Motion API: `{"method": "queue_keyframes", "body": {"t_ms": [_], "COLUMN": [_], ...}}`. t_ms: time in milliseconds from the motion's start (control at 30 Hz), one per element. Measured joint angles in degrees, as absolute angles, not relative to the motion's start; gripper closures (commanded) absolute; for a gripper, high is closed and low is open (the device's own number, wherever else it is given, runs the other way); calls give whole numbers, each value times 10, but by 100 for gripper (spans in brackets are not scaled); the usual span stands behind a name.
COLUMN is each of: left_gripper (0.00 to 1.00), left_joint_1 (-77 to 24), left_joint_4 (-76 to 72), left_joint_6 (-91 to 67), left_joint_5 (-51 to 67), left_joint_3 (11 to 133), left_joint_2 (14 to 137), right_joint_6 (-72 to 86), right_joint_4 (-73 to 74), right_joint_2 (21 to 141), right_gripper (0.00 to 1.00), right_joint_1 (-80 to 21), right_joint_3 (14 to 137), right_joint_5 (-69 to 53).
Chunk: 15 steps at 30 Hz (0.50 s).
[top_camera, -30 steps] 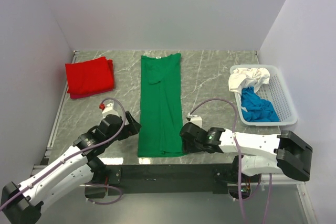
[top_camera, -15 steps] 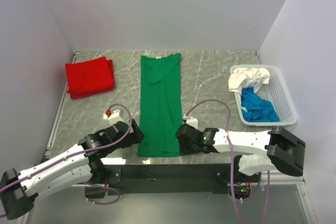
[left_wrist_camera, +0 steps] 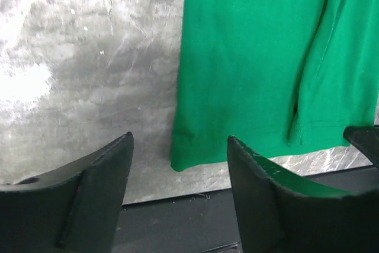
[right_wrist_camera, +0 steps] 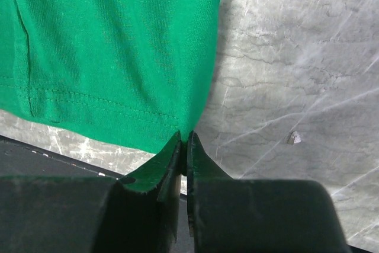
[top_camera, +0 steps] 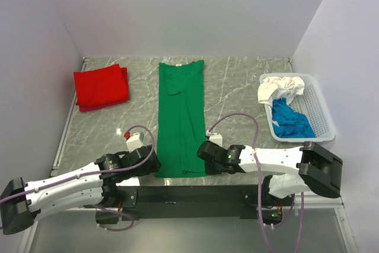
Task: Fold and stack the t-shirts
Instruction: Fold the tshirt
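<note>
A bright green t-shirt lies as a long narrow strip down the middle of the table, collar at the far end. My right gripper is shut on its near right hem corner. My left gripper is open, its jaws standing either side of the near left corner without touching the green cloth. A folded red t-shirt rests at the back left. A white t-shirt and a blue t-shirt lie crumpled in the basket.
The white lattice basket stands at the right side of the table. A black strip runs along the table's near edge just in front of the green hem. Grey marble surface shows on both sides of the green shirt.
The right gripper has closed on the green shirt's near right corner. The left arm has swung down to the near left corner and its jaws have narrowed.
</note>
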<state>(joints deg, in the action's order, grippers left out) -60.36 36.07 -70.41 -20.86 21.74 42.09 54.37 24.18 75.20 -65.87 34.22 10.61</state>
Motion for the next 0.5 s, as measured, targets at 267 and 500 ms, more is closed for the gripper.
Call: {"method": "queue_keyframes", "body": {"t_ms": [267,500], "left_gripper": [41,46], "left_joint_1": [-627,-642], "left_joint_4": [369,362], "left_joint_6": [-720,-723], "left_joint_5": [-209,-212], "left_joint_3": [217,223], "left_joint_2": [465,504], "right_joint_6": [543,543], "right_joint_4": [241,241], "right_joint_2": [759,762], "right_gripper": [92,92], "right_joint_1": [-659,-659], "right_joint_3": [347,349], "right_joint_5": [104,102]}}
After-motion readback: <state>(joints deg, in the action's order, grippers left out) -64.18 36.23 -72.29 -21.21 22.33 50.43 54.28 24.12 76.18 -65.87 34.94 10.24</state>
